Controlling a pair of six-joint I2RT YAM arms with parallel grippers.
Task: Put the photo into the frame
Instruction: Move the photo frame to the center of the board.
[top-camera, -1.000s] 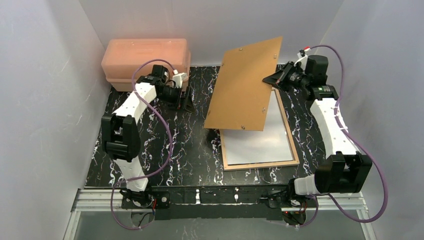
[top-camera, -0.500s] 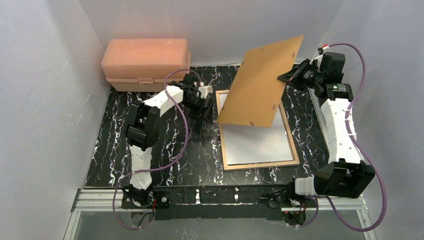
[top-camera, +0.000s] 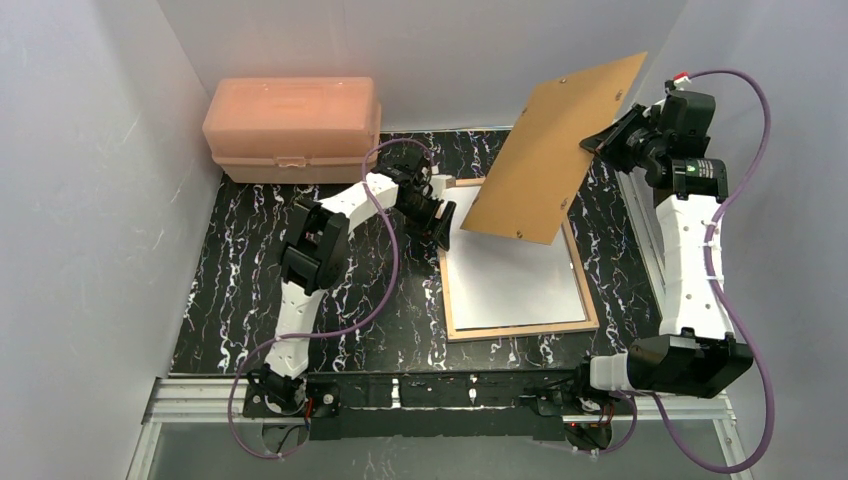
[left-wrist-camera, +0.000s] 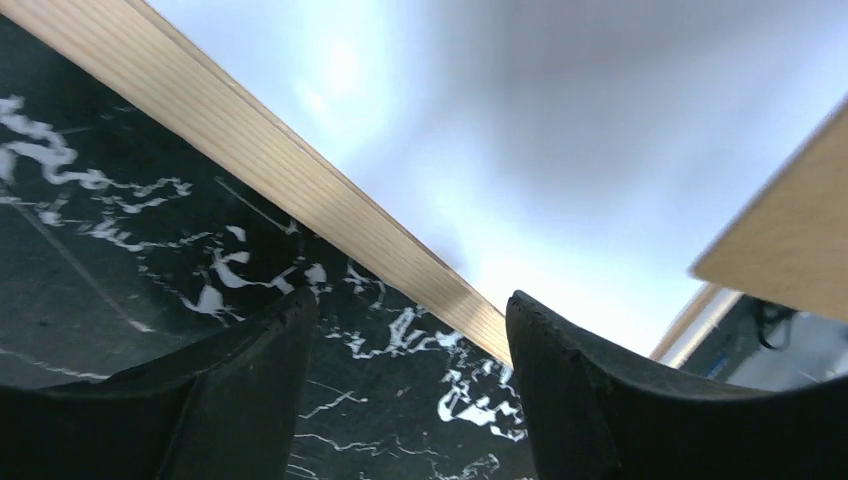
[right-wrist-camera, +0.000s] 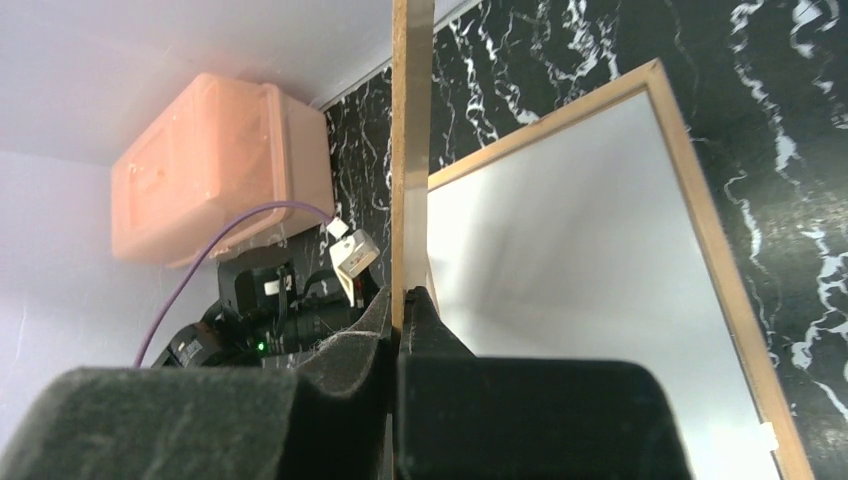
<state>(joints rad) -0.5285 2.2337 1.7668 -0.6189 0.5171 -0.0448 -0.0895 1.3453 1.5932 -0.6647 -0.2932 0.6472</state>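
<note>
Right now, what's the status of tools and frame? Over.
Left tool open at left edge of frame. Right tool shut on backing board, aloft, tilted. Frame flat on table, board over its far end.

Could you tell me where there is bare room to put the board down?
Widest bare patch: the table's left side, between the pink box, the left arm and the near rail. A narrower strip lies between the frame and that rail. Crowded: the frame's far left corner, where the left gripper sits by the raised backing board.
</note>
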